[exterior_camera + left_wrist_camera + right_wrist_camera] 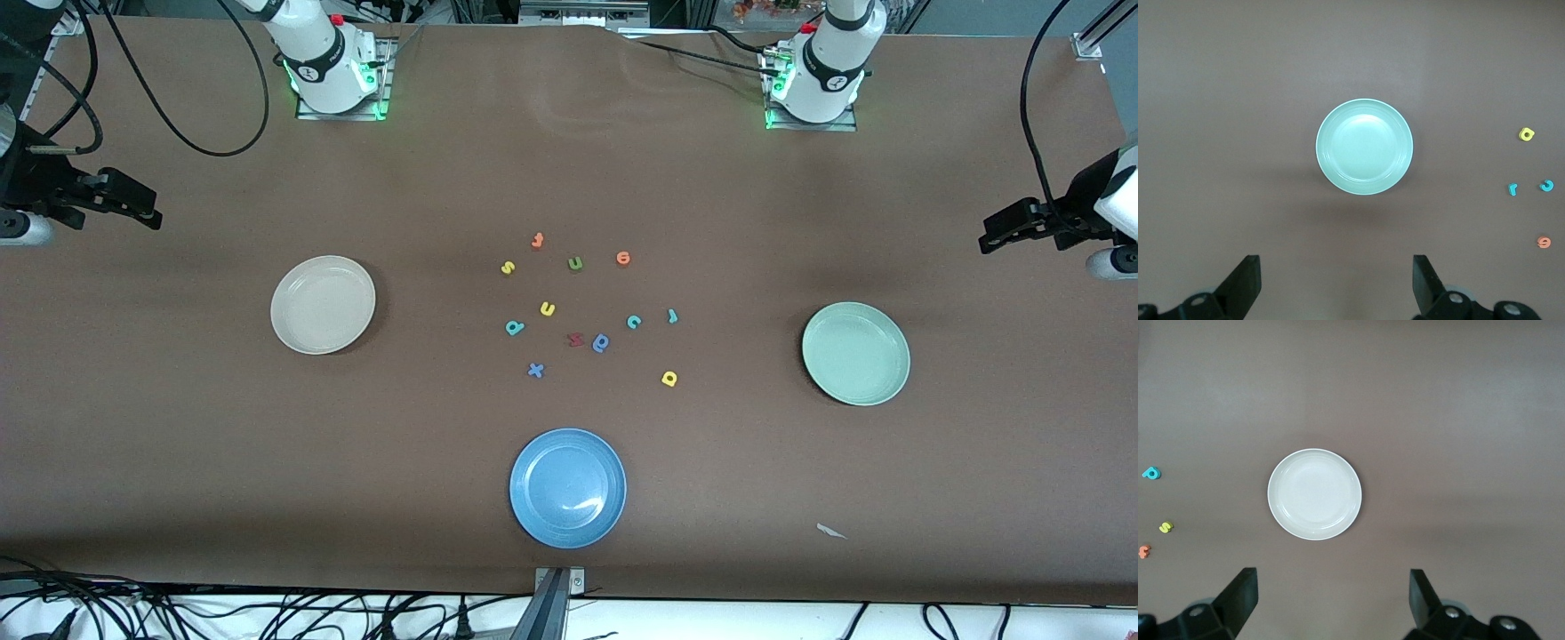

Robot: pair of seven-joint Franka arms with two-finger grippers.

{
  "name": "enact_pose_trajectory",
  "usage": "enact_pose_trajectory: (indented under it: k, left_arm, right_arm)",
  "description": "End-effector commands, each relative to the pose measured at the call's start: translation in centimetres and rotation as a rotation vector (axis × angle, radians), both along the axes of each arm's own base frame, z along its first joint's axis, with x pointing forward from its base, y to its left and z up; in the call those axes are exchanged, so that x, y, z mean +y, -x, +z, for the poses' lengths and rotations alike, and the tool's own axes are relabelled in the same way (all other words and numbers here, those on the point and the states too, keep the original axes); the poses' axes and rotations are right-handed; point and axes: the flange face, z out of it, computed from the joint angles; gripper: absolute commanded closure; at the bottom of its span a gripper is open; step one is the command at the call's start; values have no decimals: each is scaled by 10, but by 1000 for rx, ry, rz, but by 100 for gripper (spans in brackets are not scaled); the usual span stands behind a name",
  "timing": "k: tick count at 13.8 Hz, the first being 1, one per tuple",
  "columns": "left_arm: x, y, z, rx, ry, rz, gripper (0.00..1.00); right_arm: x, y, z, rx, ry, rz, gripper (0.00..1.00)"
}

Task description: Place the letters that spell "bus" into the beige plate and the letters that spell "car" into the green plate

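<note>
Nearest you, blue plate (567,487) and green "u" (575,263) invite mix-ups; left hand (1337,283) and right hand (1333,600) wait spread, empty.

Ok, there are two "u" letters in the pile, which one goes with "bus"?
The yellow "u", nearer the front camera and beside the teal "b"; the green "u" stays out.

Beige plate (323,304), mint-green plate (855,353), blue plate (567,487), brown table (178,427).

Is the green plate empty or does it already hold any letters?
Empty. The green plate shows only bare surface in the left wrist view, and the teal c and teal r lie on the table.
</note>
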Motion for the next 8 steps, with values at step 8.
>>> enact_pose_trajectory:
  k: [8]
  left_arm:
    - [1, 1, -4, 4, -1, -21, 0]
  right_arm:
    - [40, -3, -14, 28, 2, 62, 0]
